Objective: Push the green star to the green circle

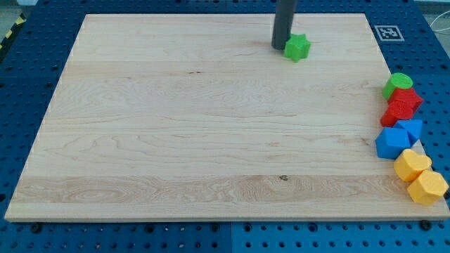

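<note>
Rod only on this arm, no gripper to be open or closed: my tip (282, 46) stands at the star's 9 o'clock side, touching it or just short of touching; I cannot tell which.

Green star (297, 48) lies near the board's 12 o'clock edge, somewhat toward the view's right. Green circle (398, 84) sits at the board's 3 o'clock edge, heading a column of blocks: two red blocks (402, 105) touching just below it, two blue blocks (397, 138) under those, then two yellow blocks (419, 177) at about 4 o'clock, partly off the board (176, 140).

By my judgement the task is partway at best. The star is well apart from the circle, which lies at roughly 4 o'clock from it, with bare wood between. The tip stands on the star's far side from the circle, so a push toward 3 to 4 o'clock looks right.

The star is a small bright green block, its points angular and pointed, lying flat. Its uneven outline could make it turn or slip off the rod under an off-centre push.
</note>
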